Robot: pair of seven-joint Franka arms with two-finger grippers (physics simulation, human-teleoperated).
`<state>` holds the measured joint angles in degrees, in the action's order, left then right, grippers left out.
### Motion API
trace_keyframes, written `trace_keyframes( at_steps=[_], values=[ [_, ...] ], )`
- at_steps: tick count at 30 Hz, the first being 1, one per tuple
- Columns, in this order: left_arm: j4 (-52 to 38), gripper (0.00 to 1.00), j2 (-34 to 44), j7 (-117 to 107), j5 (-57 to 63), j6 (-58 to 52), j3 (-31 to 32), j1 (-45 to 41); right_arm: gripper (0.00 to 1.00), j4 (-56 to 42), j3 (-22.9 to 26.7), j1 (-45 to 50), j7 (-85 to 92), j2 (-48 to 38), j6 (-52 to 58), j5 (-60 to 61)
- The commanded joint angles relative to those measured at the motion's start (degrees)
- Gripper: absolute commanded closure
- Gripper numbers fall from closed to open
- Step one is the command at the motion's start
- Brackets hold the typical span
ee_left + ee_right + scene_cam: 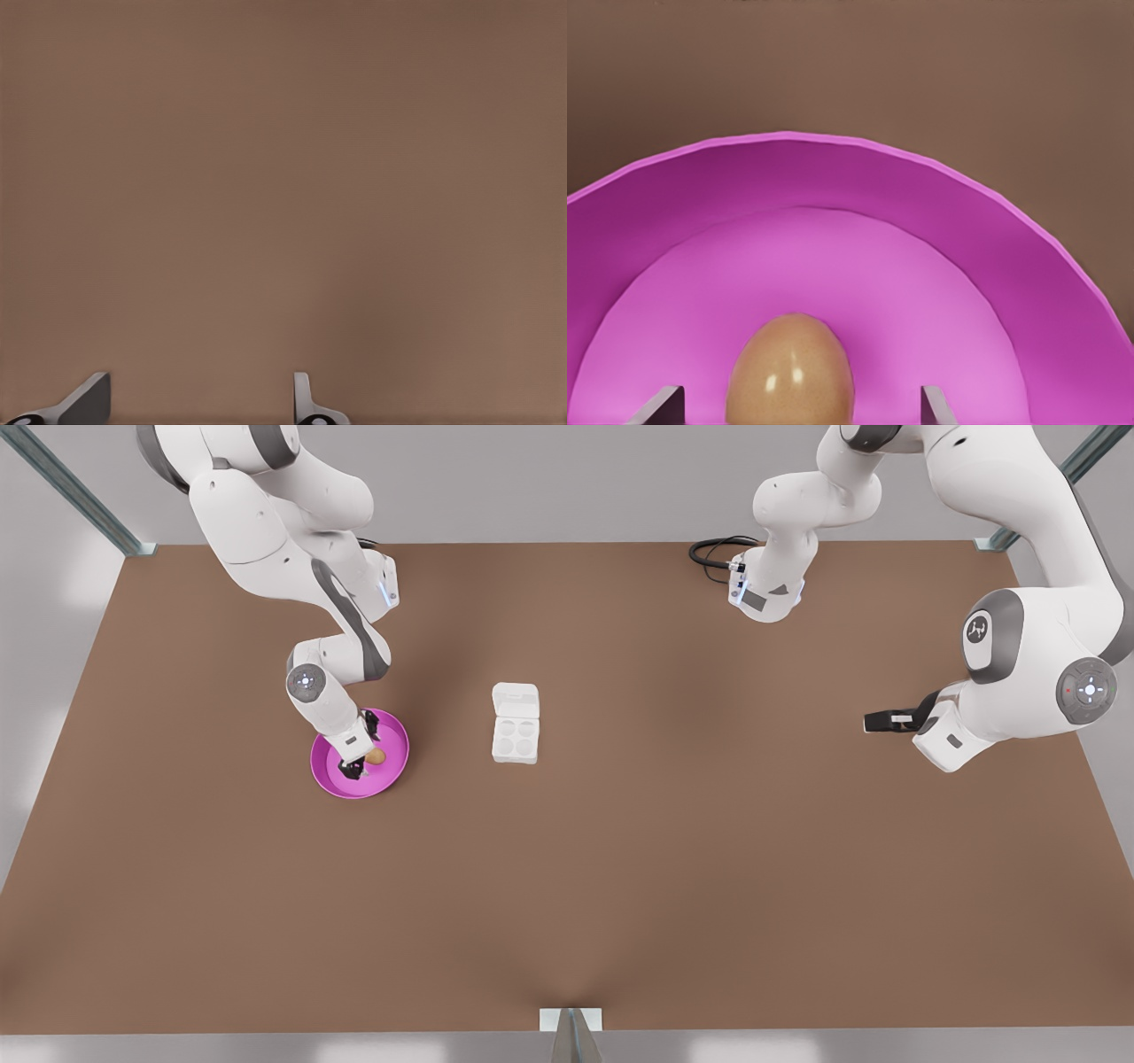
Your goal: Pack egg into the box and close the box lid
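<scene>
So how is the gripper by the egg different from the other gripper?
The right gripper is down over the pink plate, while the left gripper waits above bare table at the front view's right. The right gripper's open fingers have the egg between them, not yet closed on it; the left gripper's open fingers have nothing between them. Both are dark two-finger grippers on white arms.

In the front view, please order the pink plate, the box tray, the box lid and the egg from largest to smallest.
1. pink plate, clearly largest.
2 and 3. four-cup tray of the box and box lid: they look about the same size, so I do not rank them.
4. egg, smallest, lying on the plate between the right gripper's open fingers.
</scene>
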<state>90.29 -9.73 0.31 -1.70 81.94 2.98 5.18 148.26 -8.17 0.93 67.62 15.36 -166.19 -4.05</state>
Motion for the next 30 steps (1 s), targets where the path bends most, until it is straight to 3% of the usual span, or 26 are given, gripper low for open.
trace_keyframes(
  at_steps=[1, 7, 10, 19, 30],
  values=[
    [0.0, 0.00, 0.1, -0.1, 0.0, -0.1, 0.0, 0.0, 0.01, -0.1, -0.1, 0.1, 2.8, -0.2, 0.0, 0.0],
    [0.0, 0.00, 0.1, -0.1, 0.0, -0.1, 0.0, 0.0, 0.06, -0.1, -0.2, 0.7, 2.5, -0.2, 0.1, 0.0],
    [-0.1, 0.00, 0.1, -0.1, 0.0, -0.4, 0.1, 0.0, 0.22, -0.2, -0.2, 0.7, 2.8, -0.2, 0.1, 0.0],
    [-0.2, 0.00, 0.1, -0.1, 0.0, -0.6, 0.2, 0.0, 0.43, -0.6, -0.2, 0.6, 3.3, 0.2, 0.3, 0.0],
    [-0.2, 0.00, 0.1, -0.1, 0.1, -0.6, 0.3, -0.1, 0.48, -1.1, -0.2, 0.6, 3.4, 1.1, 0.4, 0.0]
  ],
)
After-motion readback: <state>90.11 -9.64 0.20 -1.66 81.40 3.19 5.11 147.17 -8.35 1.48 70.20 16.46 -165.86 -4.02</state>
